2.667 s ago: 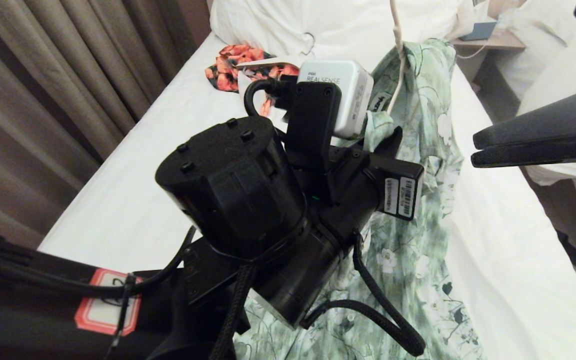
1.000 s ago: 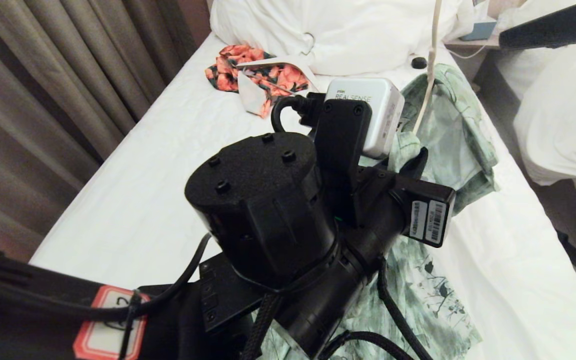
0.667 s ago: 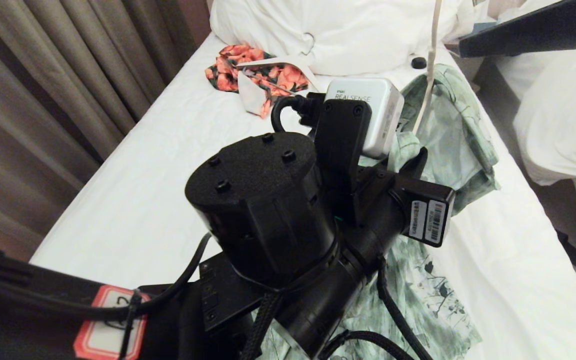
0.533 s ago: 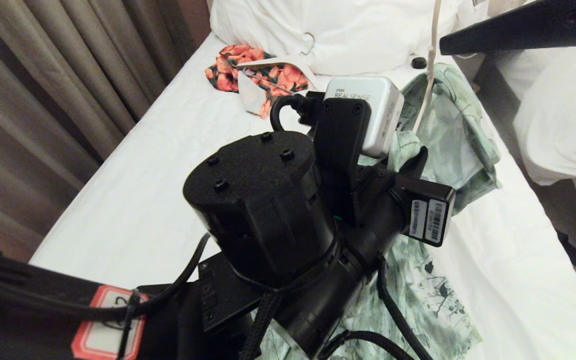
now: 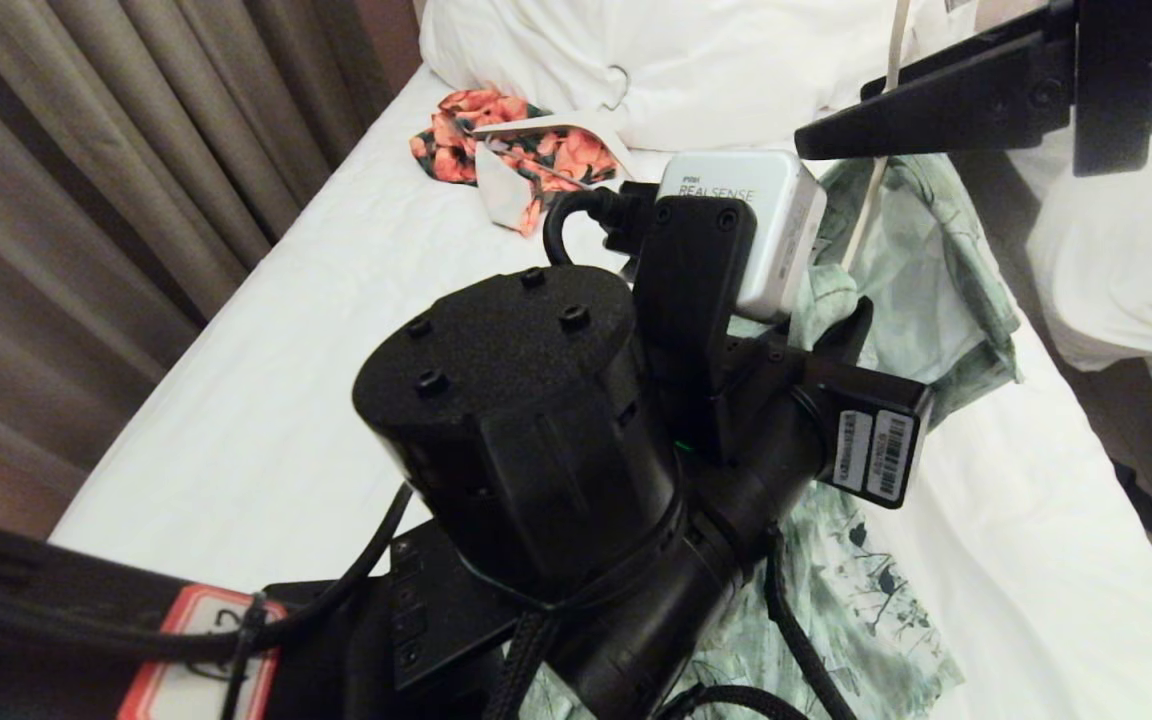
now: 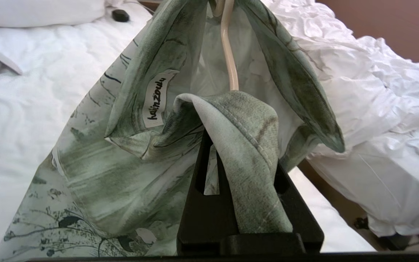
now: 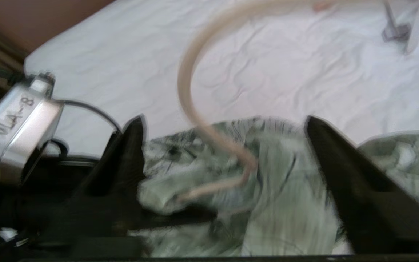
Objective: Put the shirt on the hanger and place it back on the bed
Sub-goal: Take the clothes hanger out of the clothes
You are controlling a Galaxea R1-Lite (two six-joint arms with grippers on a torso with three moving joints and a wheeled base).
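The green and white shirt (image 5: 936, 250) lies along the bed (image 5: 336, 330), its collar lifted. My left gripper (image 6: 244, 156) is shut on a fold of collar fabric beside the white label (image 6: 156, 100). The cream wire hanger (image 6: 227, 54) rises out of the neck opening, its lower part hidden in the cloth. In the head view the hanger (image 5: 861, 225) stands behind my right gripper (image 5: 836, 135), which reaches in from the upper right. In the right wrist view that gripper (image 7: 227, 127) is open, the blurred hanger (image 7: 191, 91) and shirt (image 7: 286, 174) beyond its fingers.
An orange-and-black garment (image 5: 496, 140) and a flat white hanger (image 5: 536, 125) lie near the pillows (image 5: 696, 60). Curtains (image 5: 86, 150) hang along the bed's left. Another bed with a white duvet (image 5: 1126, 250) stands on the right. My left arm (image 5: 536, 450) blocks the middle of the head view.
My right gripper has come in from the upper right, leftwards, to the hanger's stem. The left gripper, still holding the collar, shifted slightly right, and the hanger leans a little more.
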